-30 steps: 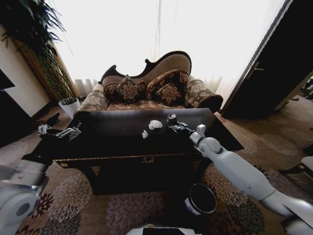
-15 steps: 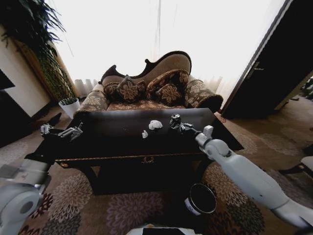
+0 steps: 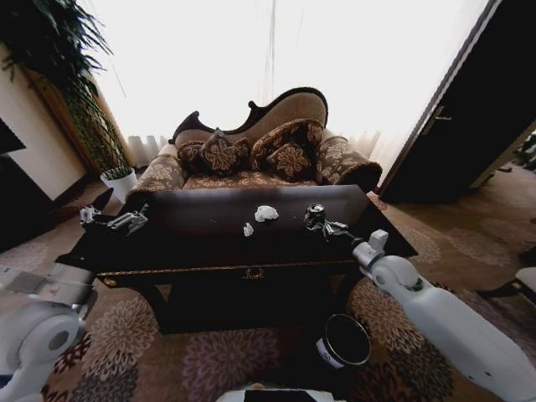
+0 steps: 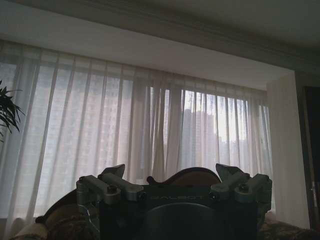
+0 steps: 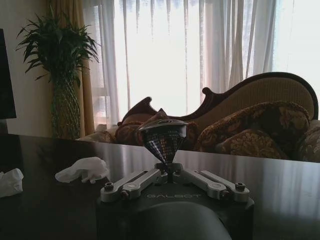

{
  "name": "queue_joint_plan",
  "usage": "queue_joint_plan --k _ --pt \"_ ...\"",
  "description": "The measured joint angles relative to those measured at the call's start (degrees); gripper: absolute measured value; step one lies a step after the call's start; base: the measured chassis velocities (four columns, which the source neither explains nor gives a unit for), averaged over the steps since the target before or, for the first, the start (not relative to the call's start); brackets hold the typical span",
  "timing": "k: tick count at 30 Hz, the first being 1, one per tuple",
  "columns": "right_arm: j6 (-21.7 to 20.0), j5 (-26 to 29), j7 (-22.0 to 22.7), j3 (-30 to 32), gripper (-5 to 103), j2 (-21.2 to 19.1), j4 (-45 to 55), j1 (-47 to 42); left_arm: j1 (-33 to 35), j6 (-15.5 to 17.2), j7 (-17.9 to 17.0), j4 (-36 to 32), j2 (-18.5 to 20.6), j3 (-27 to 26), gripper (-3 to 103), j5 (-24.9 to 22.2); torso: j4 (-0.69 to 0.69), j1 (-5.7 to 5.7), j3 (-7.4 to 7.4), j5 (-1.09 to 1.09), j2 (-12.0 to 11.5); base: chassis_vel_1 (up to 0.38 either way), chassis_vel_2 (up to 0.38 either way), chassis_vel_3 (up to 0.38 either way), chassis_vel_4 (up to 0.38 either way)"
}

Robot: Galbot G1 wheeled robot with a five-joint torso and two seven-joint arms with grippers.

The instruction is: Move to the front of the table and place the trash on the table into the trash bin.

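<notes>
Nearest me, low centre-right of the head view, the trash bin stands on the carpet in front of the surface. My right hand is right of centre, clenched on the can, lifted clear. My left hand hovers released at the left edge. Beyond, mid-frame, lie the tissue wad and paper scrap.
</notes>
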Motion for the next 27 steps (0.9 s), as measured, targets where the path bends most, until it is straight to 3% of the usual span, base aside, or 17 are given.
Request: queue_joint_plan --k 10,16,20,24,27 --pt "1.6 -1.3 -1.7 18.6 0 3.2 9.5 -16.8 -5.4 0.2 0.0 3.6 0.2 5.9 100 0.5 0.00 0.00 0.00 0.01 0.0 0.000 0.000 0.000 0.000" --pt "3.4 -3.4 0.4 28.9 0 7.3 16.7 -28.3 -8.8 0.3 -0.2 5.8 0.3 8.6 100 0.5 0.00 0.00 0.00 0.01 0.0 0.000 0.000 0.000 0.000" --pt "7.0 -6.1 -2.7 33.3 0 11.3 19.5 -34.3 -10.4 0.1 -0.2 6.8 -0.2 10.0 100 0.5 -0.01 0.00 0.00 0.00 0.0 0.000 0.000 0.000 0.000" --pt "12.8 -8.6 -9.3 38.3 0 16.5 21.5 -39.6 -11.8 -0.1 -0.3 7.6 -0.5 11.0 100 0.6 -0.02 0.00 0.00 0.00 0.0 0.000 0.000 0.000 0.000" --pt "14.4 -10.2 -10.3 39.0 0 18.0 21.7 -40.5 -10.7 -0.1 -0.3 6.8 -0.9 9.7 100 0.6 -0.02 0.00 0.00 -0.01 0.0 0.000 0.000 0.000 0.000"
